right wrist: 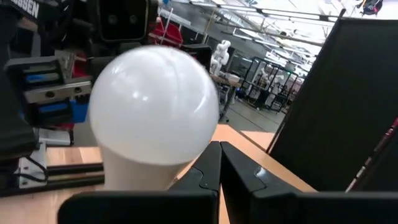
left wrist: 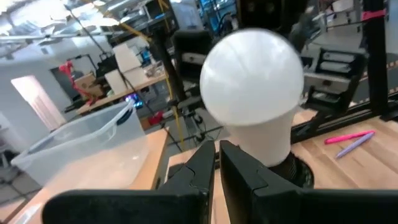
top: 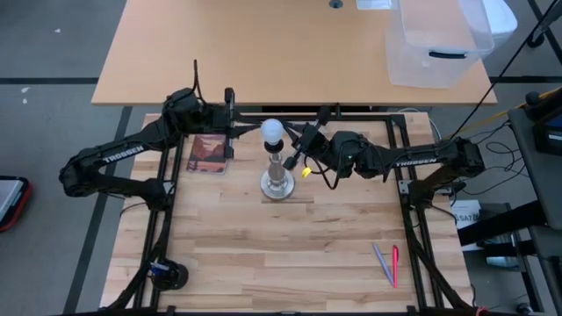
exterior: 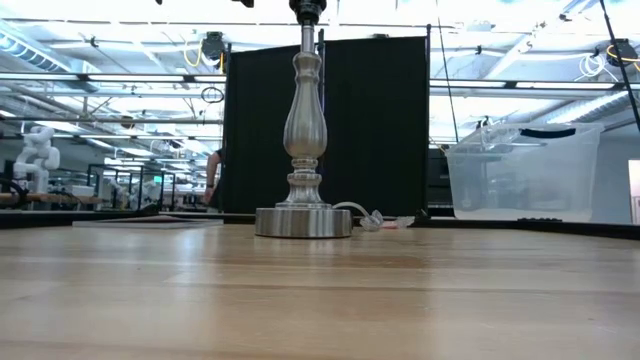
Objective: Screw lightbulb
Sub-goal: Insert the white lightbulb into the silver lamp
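The white round-headed lightbulb [top: 273, 130] stands upright in the dark socket [left wrist: 300, 172] on top of the silver lamp stand [top: 277, 182], whose round base [exterior: 303, 221] rests on the wooden table. My left gripper [top: 252, 132] is shut, at bulb height on the bulb's left side. Its fingertips [left wrist: 217, 149] are beside the bulb's neck [left wrist: 264, 140]. My right gripper [top: 297, 140] is shut, close to the bulb's right side, with its fingertips [right wrist: 219, 148] next to the bulb's neck [right wrist: 140, 171]. The bulb's screw base is hidden. My left gripper comes level from the table's left with shut fingers beside the bulb's neck; I cannot tell whether it touches. My right gripper comes level from the table's right with shut fingers beside the bulb's neck; I cannot tell whether it touches.
A brown booklet [top: 209, 152] lies left of the stand. A pink and a purple pen [top: 389, 264] lie near the front right. A dark round object [top: 168, 275] sits front left. The lamp cord [exterior: 366, 216] trails behind the base. A clear plastic bin [top: 436, 42] stands on the far table.
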